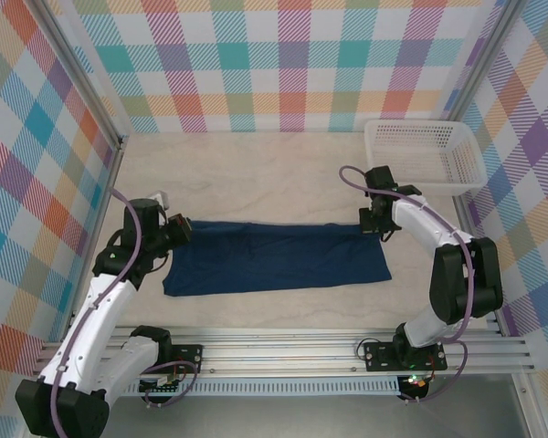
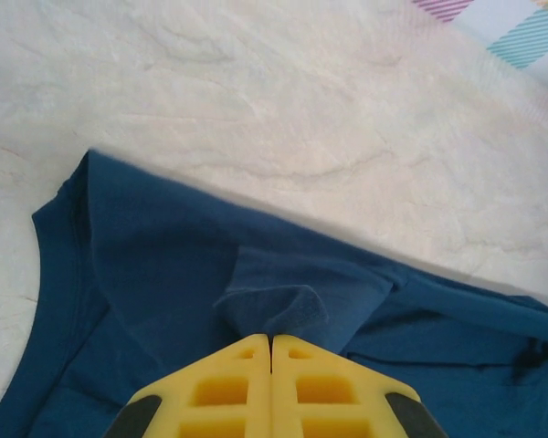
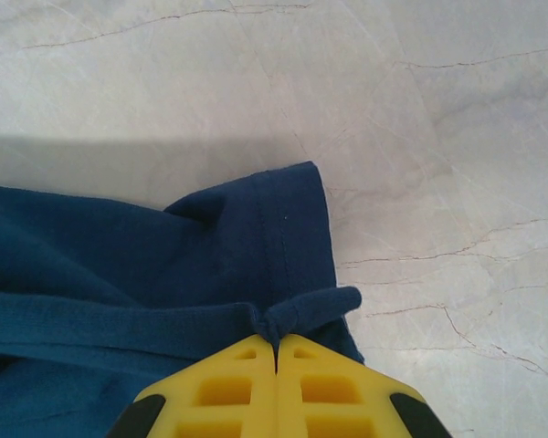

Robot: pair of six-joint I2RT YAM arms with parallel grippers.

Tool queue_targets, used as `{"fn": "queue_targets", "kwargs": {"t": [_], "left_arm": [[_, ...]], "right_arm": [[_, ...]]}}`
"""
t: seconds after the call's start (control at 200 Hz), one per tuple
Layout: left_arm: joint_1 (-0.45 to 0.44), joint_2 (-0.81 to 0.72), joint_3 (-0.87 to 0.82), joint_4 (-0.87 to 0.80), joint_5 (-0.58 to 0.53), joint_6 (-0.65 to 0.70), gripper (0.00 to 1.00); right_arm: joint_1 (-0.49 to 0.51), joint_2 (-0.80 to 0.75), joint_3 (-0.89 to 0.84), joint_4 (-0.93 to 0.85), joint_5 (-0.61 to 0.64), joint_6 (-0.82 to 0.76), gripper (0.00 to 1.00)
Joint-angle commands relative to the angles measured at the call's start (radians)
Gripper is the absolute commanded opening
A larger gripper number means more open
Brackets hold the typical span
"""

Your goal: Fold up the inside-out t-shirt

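Pale, marble-patterned table (image 1: pixel 256 173) is sitting inside a booth of pastel plaid walls (image 1: pixel 283 55), with an aluminium rail (image 1: pixel 283 351) running along the 6 o'clock edge where both arm bases are bolted. A white mesh basket (image 1: pixel 425 151) is standing at about 2 o'clock, well apart from the cloth. The t-shirt (image 1: pixel 274 258) is lying across the middle of the table as a long dark navy band, stretching from 9 o'clock to 3 o'clock and sagging a little wider toward 6 o'clock on its 9 o'clock end. The left gripper (image 1: pixel 181 228) is sitting at the band's 9 o'clock end, at the upper corner; the right gripper (image 1: pixel 373 222) is sitting at the 3 o'clock end, also at the upper corner. In the left wrist view the left gripper (image 2: pixel 271 339) is showing its yellow fingers pressed together, pinching a small raised fold of the t-shirt (image 2: pixel 164 274). In the right wrist view the right gripper (image 3: pixel 276 341) is likewise closed tight, its fingers clamping a bunched hem of the t-shirt (image 3: pixel 119 265), with a stitched edge pointing toward 12 o'clock just beyond the tips.
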Motion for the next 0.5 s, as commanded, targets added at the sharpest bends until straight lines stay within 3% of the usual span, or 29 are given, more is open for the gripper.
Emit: {"fn": "queue_targets", "kwargs": {"t": [0.0,0.325,0.495], "left_arm": [[-0.004,-0.019,0.031,-0.043,0.008,-0.015,0.0],[-0.007,-0.076,-0.173,-0.045,0.092,-0.143,0.0],[-0.011,-0.096,-0.269,-0.035,0.123,-0.211,0.0]], "right_arm": [[-0.003,-0.036,0.025,-0.049,0.016,0.015,0.0],[-0.003,-0.025,-0.064,-0.049,0.001,0.065,0.03],[-0.003,-0.028,-0.108,-0.046,0.018,0.094,0.16]]}}
